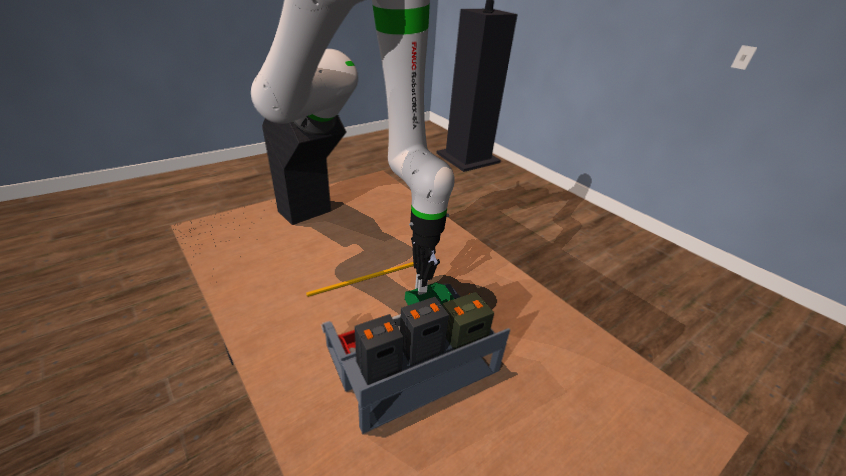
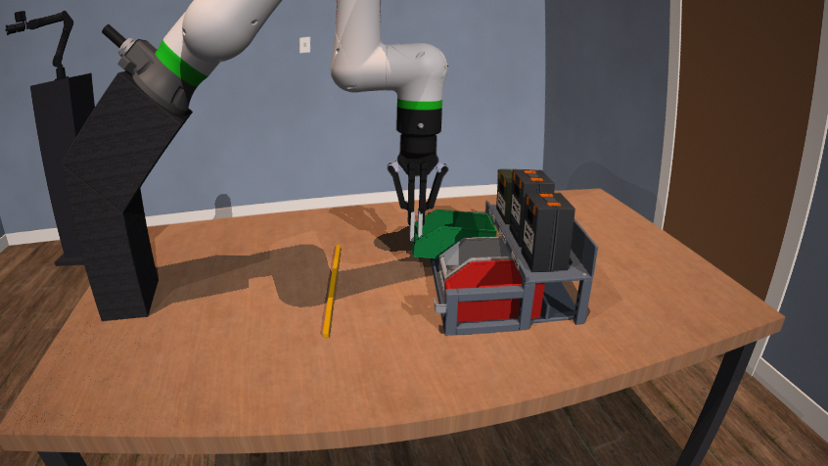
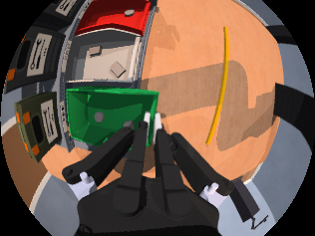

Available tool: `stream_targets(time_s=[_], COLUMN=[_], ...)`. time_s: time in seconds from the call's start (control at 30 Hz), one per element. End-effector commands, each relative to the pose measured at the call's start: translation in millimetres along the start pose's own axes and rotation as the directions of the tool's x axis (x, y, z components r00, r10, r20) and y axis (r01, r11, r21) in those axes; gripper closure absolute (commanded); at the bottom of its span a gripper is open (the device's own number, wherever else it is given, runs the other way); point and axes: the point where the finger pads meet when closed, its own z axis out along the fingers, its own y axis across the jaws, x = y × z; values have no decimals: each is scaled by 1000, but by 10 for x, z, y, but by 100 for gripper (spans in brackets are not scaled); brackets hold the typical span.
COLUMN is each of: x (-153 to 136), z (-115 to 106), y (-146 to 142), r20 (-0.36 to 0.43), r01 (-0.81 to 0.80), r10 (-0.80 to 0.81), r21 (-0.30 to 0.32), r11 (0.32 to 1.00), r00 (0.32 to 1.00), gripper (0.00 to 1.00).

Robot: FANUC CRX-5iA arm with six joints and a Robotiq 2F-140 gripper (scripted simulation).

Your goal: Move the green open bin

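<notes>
The green bin (image 1: 438, 291) (image 2: 434, 245) (image 3: 107, 101) is at the shelf's far end in the exterior view, beside the grey bin (image 2: 478, 249) (image 3: 100, 64). It is tilted, its open front raised above the shelf and its back lower; its rear underside is hidden. Two dark round parts show inside it in the wrist view. My gripper (image 1: 421, 288) (image 2: 416, 231) (image 3: 152, 118) points down, shut on the bin's front lip. The red bin (image 1: 347, 341) (image 2: 491, 272) (image 3: 107, 19) and the grey bin sit in the shelf (image 1: 437, 378) (image 2: 525, 306), fronts out.
Two dark cases (image 1: 378, 355) (image 1: 425, 337) and an olive case (image 1: 473, 329) (image 3: 37, 123) stand on the shelf's upper level, behind the bins. A yellow rod (image 1: 354, 281) (image 2: 331, 290) (image 3: 225, 74) lies on the table (image 2: 231, 370) between the shelf and the robot's base.
</notes>
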Motion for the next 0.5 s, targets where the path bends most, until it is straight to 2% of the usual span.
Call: stream_targets(time_s=[0.0, 0.33, 0.37, 0.47], x=[0, 0, -1, -1], z=[3, 3, 1, 7], y=[113, 113, 171, 351], r20=[-1, -1, -4, -2], r01=[-1, -1, 0, -1], r10=[1, 1, 0, 1], r21=[31, 31, 2, 24], r11=[1000, 1000, 1000, 1000], r00=[1000, 1000, 1000, 1000], gripper=[100, 100, 100, 100])
